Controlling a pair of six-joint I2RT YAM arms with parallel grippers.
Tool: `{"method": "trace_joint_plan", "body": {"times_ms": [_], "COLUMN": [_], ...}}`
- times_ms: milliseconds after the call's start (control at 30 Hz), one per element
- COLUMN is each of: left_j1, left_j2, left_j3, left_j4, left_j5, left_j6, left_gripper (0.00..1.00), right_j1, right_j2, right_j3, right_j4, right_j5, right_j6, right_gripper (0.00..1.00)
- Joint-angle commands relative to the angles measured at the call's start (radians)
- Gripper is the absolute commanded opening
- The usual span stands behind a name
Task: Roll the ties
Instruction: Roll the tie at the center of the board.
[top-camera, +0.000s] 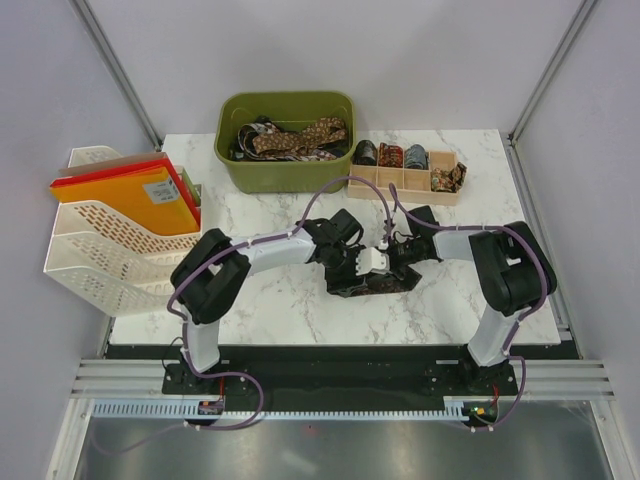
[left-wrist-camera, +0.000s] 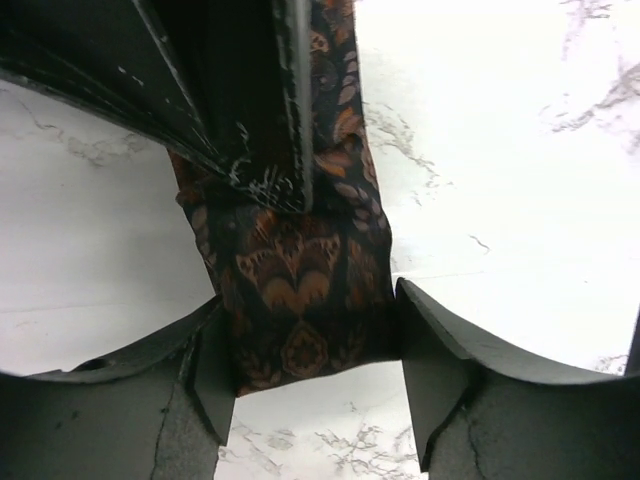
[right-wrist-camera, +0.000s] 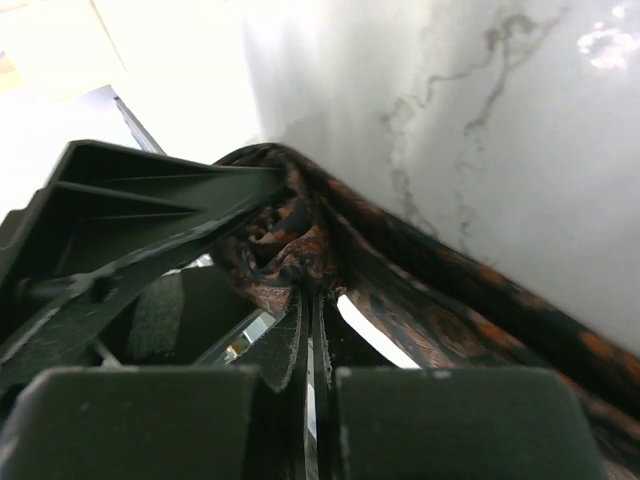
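Landmark: a green bin (top-camera: 290, 175) stands at the back of the marble table (top-camera: 300, 310).
Tie in work: one dark brown tie (left-wrist-camera: 300, 270) with an orange print lies in front of the green bin at the table's middle, where the two arms meet over it.
Right gripper: the right gripper (right-wrist-camera: 310, 300) has its jaws closed almost together on a bunched fold of this tie, the cloth gathered at the tips.
Left gripper: the left gripper (left-wrist-camera: 310, 340) stands with its jaws apart, the flat strip running between them; the fabric's edges reach both fingers, but nothing shows a squeeze.
Done: several rolled ties (top-camera: 390, 155) sit in the compartments of a wooden tray (top-camera: 405, 197) just to the right of the green bin.
In hand: judging by the small bunch at the right gripper's tips and the flat strip beyond it, this roll looks barely begun.
Left to do: a tangle of loose ties (top-camera: 295, 135) lies inside the green bin, unrolled, so much of the job appears to lie ahead.
Also in shot: a white file rack (top-camera: 100, 260) with coloured folders sits to the left of the green bin.
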Motion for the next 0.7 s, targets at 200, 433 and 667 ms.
{"method": "trace_joint_plan", "body": {"times_ms": [200,433,667], "left_j1": [0.033,0.041,0.035], "left_j2": [-0.156,-0.19,-0.158], "left_j3": [-0.085,-0.151,-0.166], "left_j4": [0.038,0.117,0.245], "left_j5": [0.073,0.077,0.04], "left_j6": [0.007,0.001,-0.015], "left_gripper": [0.77,0.83,0.92], "right_j1": [-0.01,-0.01,0.002], "right_j2": [0.065,0.108,0.128], "right_j3": [0.036,0.065,0.069], "right_j4": [-0.125,-0.123,-0.113], "right_j5": [0.205,0.204,0.202], "right_j6": [-0.12,-0.116,-0.108], "right_gripper": [0.0,0.0,0.0]}}
